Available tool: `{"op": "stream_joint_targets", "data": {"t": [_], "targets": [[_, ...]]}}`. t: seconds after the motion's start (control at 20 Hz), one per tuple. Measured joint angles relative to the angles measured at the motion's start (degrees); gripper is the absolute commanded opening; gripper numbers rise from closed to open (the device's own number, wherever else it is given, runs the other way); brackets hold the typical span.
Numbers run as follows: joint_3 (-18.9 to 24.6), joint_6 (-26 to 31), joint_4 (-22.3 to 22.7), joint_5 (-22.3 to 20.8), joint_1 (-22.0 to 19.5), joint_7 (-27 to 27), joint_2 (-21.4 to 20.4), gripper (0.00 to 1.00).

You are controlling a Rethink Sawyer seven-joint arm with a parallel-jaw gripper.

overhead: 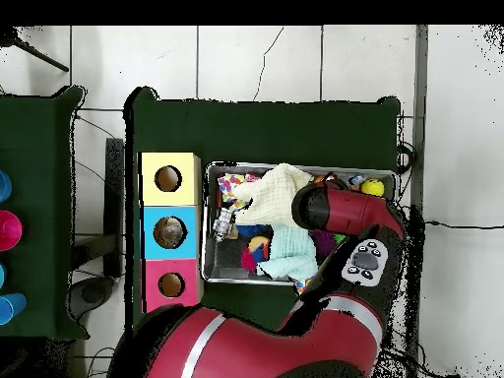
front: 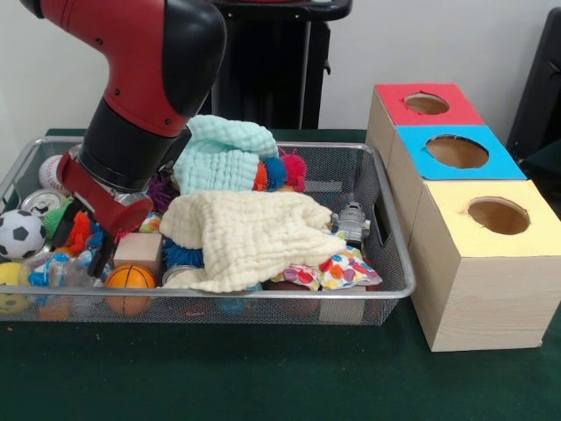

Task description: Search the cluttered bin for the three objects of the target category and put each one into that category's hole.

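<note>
My gripper (front: 92,239) is down in the left end of the wire mesh bin (front: 263,295), among small toys; I cannot see how it stands. Around it lie a soccer ball (front: 19,233), an orange basketball (front: 130,278), a wooden block (front: 138,249) and a yellow ball (front: 10,275). Three wooden boxes with round holes stand beside the bin: red (front: 427,104), blue (front: 457,153), yellow (front: 497,215). In the overhead view the arm (overhead: 340,212) hides the gripper and the bin's (overhead: 221,264) right part.
A cream cloth (front: 245,232) (overhead: 276,192) and a mint cloth (front: 223,149) (overhead: 290,246) cover much of the clutter. A small grey robot figure (front: 352,221) (overhead: 224,224), a spotted pouch (front: 337,270), pompoms (front: 280,171), a can (front: 39,203) and a baseball (front: 53,171) lie in the bin.
</note>
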Motion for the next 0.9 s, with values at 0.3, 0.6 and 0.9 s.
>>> {"op": "stream_joint_targets", "data": {"t": [0.3, 0.6, 0.9], "targets": [[0.01, -2.30, 0.28, 0.36, -0.03, 0.00, 0.00, 1.00], [0.02, -4.66, 0.41, 1.18, -0.62, 0.00, 0.05, 1.00], [0.46, -5.21, 0.45, 1.32, -1.78, 0.00, 0.08, 1.00]]}}
